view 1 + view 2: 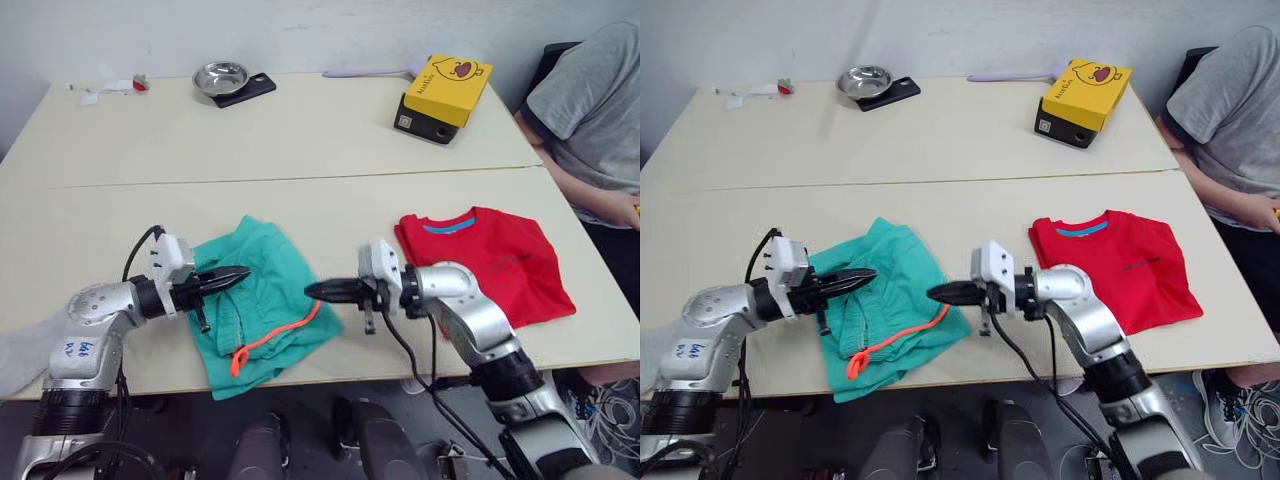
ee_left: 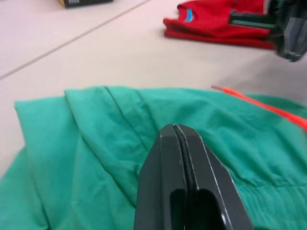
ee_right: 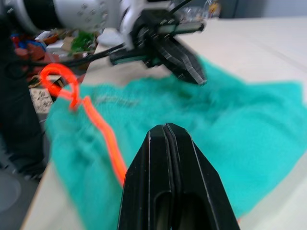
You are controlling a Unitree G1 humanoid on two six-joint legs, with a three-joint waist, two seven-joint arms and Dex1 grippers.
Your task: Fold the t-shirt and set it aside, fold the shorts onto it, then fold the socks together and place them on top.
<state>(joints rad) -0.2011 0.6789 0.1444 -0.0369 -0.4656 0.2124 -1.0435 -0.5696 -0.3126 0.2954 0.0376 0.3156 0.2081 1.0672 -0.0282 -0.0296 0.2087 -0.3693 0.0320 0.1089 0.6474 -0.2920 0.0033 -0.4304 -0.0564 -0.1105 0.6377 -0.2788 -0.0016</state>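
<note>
Teal-green shorts [image 1: 262, 300] lie crumpled and partly folded at the near edge of a pale table [image 1: 300, 140], their gathered waistband toward the robot and an orange-red drawstring [image 1: 275, 335] trailing in a loop across the cloth to the front hem. The cloth is creased in long ridges, with one corner reaching up toward the table's middle.

The left gripper [image 1: 238, 274] hovers over the left part of the shorts, its two black fingers pressed together with nothing between them. The right gripper [image 1: 318, 290] points in from the opposite side, at the shorts' right edge, its fingers likewise closed and empty. The two tips face each other across the garment.

To the right, well apart from the shorts, a bright red t-shirt [image 1: 490, 260] lies flat and folded, collar toward the far side, a blue strip showing inside the neck and a small dark mark on the chest.

Along the far side of the table stand a metal bowl [image 1: 220, 77] and a yellow box [image 1: 452, 88]. A person in a grey shirt [image 1: 595, 110] sits at the right end of the table.
</note>
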